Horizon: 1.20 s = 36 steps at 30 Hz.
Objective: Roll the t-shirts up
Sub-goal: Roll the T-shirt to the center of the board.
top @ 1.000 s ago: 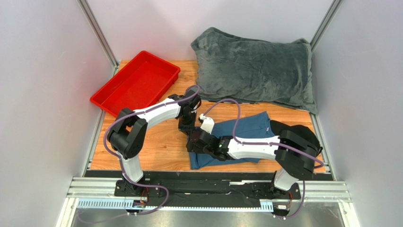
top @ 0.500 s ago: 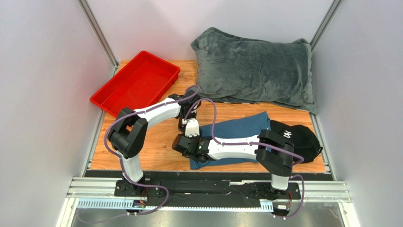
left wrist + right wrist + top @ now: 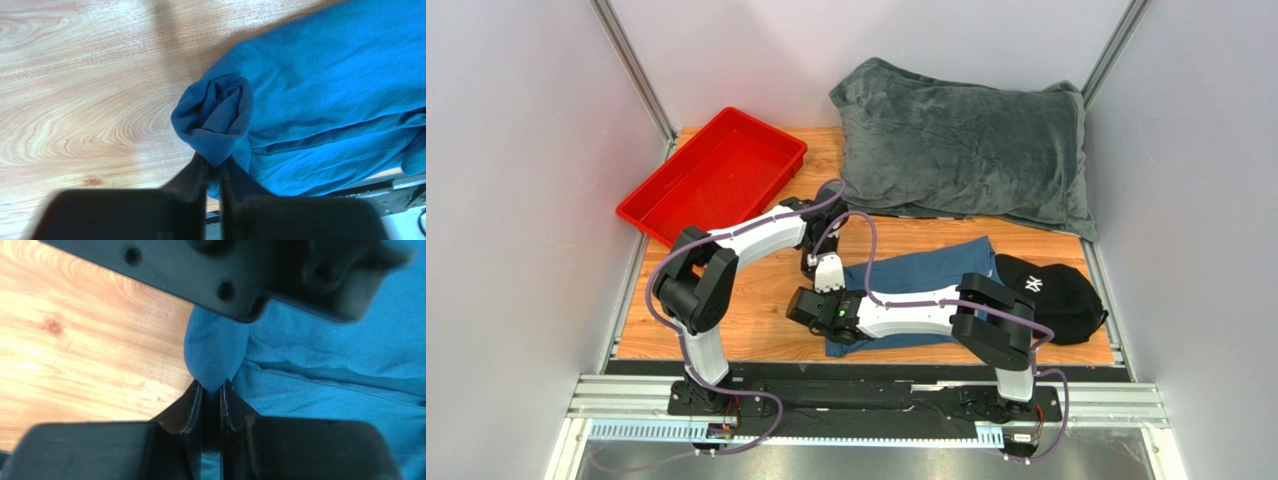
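my left pincer (image 3: 212, 167): clamped on the rolled-up end of the teal t-shirt (image 3: 325, 90); roll at centre of my left wrist view | my right pincer (image 3: 211, 390): pinched together on a fold of that shirt, lower centre | shirt: lower centre-right of top view, flat on wooden table (image 3: 766, 310); black cap (image 3: 1051, 290) just beside its right end

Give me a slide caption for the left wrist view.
Left tool pinches the rolled end of the teal t-shirt on the wooden table.
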### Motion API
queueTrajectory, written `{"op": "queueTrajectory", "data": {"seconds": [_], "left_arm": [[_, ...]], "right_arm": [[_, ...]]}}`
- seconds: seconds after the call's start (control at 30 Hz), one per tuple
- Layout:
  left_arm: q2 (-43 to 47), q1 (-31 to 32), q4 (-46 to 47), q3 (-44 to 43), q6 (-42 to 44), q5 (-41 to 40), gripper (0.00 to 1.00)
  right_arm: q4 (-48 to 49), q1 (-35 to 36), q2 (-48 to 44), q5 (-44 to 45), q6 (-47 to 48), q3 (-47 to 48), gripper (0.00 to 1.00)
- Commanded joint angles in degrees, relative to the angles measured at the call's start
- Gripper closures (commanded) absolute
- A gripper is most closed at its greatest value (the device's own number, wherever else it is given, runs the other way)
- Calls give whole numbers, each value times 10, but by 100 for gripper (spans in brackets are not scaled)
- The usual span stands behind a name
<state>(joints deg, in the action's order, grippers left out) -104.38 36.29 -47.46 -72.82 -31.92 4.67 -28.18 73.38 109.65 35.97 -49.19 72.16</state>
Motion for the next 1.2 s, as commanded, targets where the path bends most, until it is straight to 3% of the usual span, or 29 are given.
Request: {"op": "queueTrajectory", "data": {"seconds": [0.0, 0.07, 0.17, 0.43, 0.57, 0.63, 0.8, 0.97, 1.17], "left_arm": [[8, 8, -6, -28, 20, 10, 76], [14, 4, -3, -33, 27, 18, 60], [34, -14, 9, -38, 35, 48, 47], [102, -40, 46, -23, 31, 105, 44], [142, -42, 92, 35, 13, 142, 51], [160, -42, 134, 78, -3, 170, 62], [154, -42, 213, 142, -31, 209, 79], [124, -41, 259, 160, -49, 224, 81], [80, -41, 244, 145, -54, 199, 83]], "right_arm": [[93, -10, -50, -47, -1, -72, 89], [166, -25, -84, -89, -20, -134, 90], [261, -44, -125, -133, -47, -214, 90], [494, -113, -159, -278, -130, -360, 89], [565, -140, -152, -317, -169, -408, 89], [609, -150, -141, -336, -193, -432, 89], [699, -170, -103, -376, -247, -467, 90], [734, -174, -72, -387, -265, -477, 91], [710, -175, -88, -378, -260, -481, 86]]}}
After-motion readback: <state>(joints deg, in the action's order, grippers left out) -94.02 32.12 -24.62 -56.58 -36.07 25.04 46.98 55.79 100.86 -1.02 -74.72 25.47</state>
